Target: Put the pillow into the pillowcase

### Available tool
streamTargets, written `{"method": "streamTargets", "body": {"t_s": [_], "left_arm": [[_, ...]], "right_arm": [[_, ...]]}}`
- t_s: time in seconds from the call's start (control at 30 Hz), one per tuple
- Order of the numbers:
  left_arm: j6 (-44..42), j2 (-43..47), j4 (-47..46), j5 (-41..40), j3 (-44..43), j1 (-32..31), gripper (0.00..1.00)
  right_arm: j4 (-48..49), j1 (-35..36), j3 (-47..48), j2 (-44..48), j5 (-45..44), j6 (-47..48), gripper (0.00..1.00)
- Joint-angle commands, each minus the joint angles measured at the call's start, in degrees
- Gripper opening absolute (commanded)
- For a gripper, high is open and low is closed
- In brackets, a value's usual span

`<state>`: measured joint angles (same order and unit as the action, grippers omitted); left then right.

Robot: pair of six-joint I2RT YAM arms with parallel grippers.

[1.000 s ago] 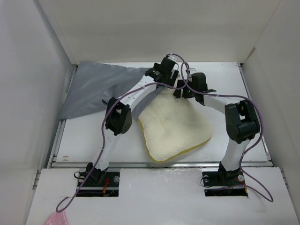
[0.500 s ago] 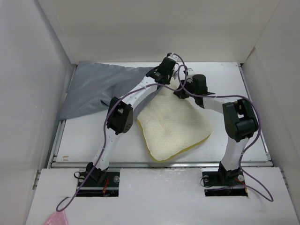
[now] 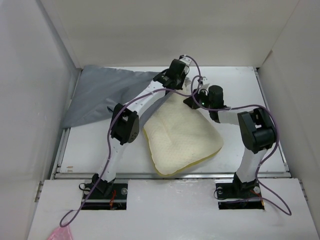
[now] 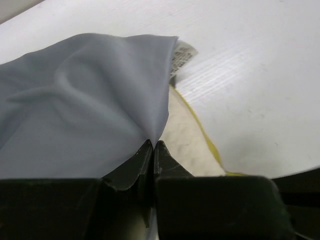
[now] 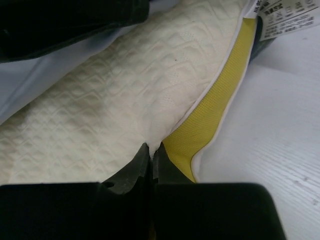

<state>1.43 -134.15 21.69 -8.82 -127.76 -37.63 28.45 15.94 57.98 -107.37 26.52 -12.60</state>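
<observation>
The cream-white pillow with a yellow edge lies in the middle of the table, its far corner under both grippers. The grey pillowcase spreads wrinkled from the far left corner towards the pillow. My left gripper is shut on the pillowcase's edge, pinching a fold of grey cloth above the pillow's top corner. My right gripper is shut on the pillow's edge, where cream fabric meets the yellow band. A white tag sticks out at the pillow's corner.
White walls enclose the table on the left, back and right. The left arm's elbow hangs over the table, left of the pillow. A pink scrap lies at the bottom left, off the table.
Both grippers have closed, the left on the pillowcase edge, the right on the pillow's edge. The right gripper has moved towards the pillow's far corner, and the pillow has shifted slightly left.
</observation>
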Motion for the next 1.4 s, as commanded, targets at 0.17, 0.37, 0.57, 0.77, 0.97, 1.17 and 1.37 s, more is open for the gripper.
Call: {"method": "streamTargets", "body": {"t_s": [0.17, 0.37, 0.57, 0.77, 0.97, 1.17, 1.37], "left_arm": [[-6.52, 17.76, -1.22, 15.76, 3.57, -9.90, 0.00], [0.47, 24.18, -0.77, 15.16, 20.68, -12.03, 0.00], [8.84, 33.85, -8.51, 22.71, 43.98, -15.01, 0.00], [15.00, 38.96, -10.44, 18.51, 53.84, -17.39, 0.00], [20.80, 42.63, -6.58, 6.91, 52.44, -14.59, 0.75], [30.19, 55.99, -0.44, -9.25, 59.37, -12.30, 1.00], [49.09, 72.87, 5.99, -14.21, 78.66, -5.80, 1.00]], "right_arm": [[46.92, 0.93, -6.38, 1.99, 13.82, -20.51, 0.00], [63.93, -0.56, -11.38, 4.61, 10.32, -29.58, 0.00], [53.77, -2.23, -15.43, 6.83, -0.58, -28.88, 0.00], [49.51, -2.76, -18.95, 7.35, -8.59, -27.66, 0.00], [26.80, -2.76, -18.87, 14.81, -8.58, -20.11, 0.60], [-13.21, -2.76, -12.73, 29.64, -27.99, -12.04, 0.88], [-38.50, 8.25, -4.55, 38.02, -27.49, -2.01, 0.92]]}}
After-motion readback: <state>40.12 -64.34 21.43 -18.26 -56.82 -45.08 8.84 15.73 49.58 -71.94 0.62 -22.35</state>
